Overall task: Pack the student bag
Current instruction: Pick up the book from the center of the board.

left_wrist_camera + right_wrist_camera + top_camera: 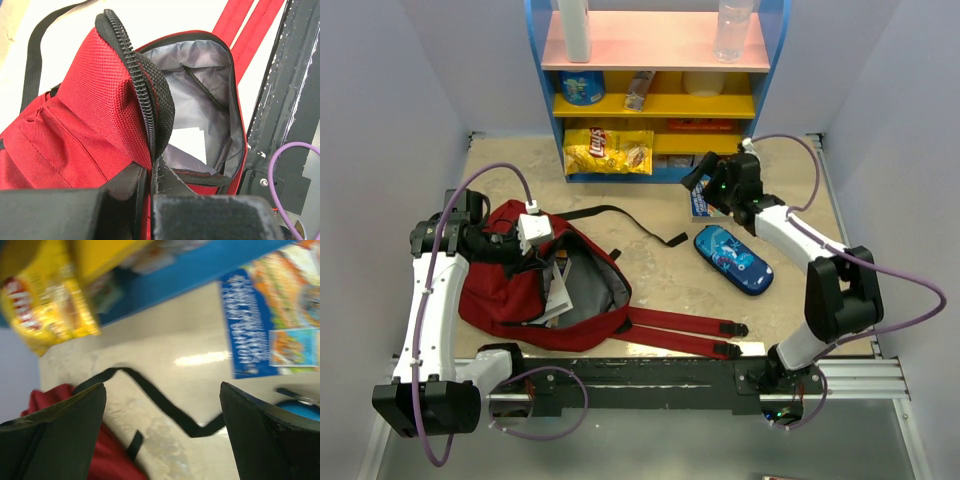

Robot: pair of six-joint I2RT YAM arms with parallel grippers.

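Top external listing. Pale mottled table [660,290]; blue-sided shelf unit [532,40] at far edge. Dark-red fabric student bag [505,285] lying at near left of table, mouth unzipped and gaping, grey lining and white paper showing inside; two red shoulder straps [680,333] trailing right along near edge, black webbing [630,218] snaking toward far side. Left gripper [151,172] clenched on black zipper rim, holding it raised. Right gripper [162,415] jaws spread, empty, over table by blue book [700,203]. Blue patterned pencil case [733,260] right of bag, apart.
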